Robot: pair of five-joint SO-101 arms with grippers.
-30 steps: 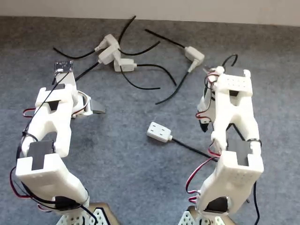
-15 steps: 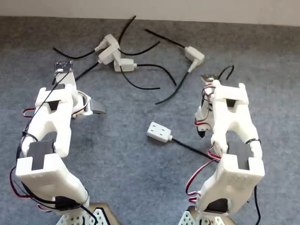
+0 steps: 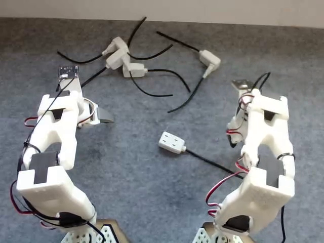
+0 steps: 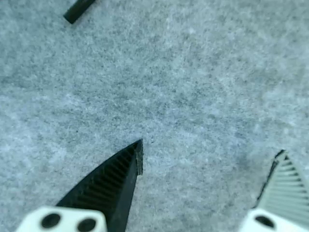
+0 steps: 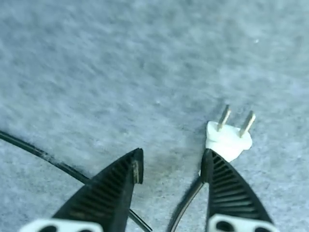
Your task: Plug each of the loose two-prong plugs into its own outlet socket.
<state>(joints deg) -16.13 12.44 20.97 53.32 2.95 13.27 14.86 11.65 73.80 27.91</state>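
A white outlet strip (image 3: 170,142) lies mid-carpet, its black cord (image 3: 207,161) trailing to the right. Four white outlet blocks with plugs (image 3: 117,49) (image 3: 134,70) (image 3: 210,59) in them and black cords lie at the far side. Another white two-prong plug (image 5: 228,138) lies on the carpet, prongs pointing away, just off one fingertip (image 5: 208,162) of my right gripper (image 5: 172,162), which is open and low over the carpet. My left gripper (image 4: 211,151) is open over bare carpet, also seen as the left gripper (image 3: 100,116) to the left of the strip.
A black cord (image 5: 46,155) crosses the carpet beside the right gripper's other finger. A cord end (image 4: 78,9) lies beyond the left gripper. The right arm (image 3: 264,126) stands right of the strip. A pale wall edge (image 3: 202,10) bounds the far side.
The right arm first drew back a little, then swung to the right, away from the outlet strip. The left arm, strip and far plugs have not moved.
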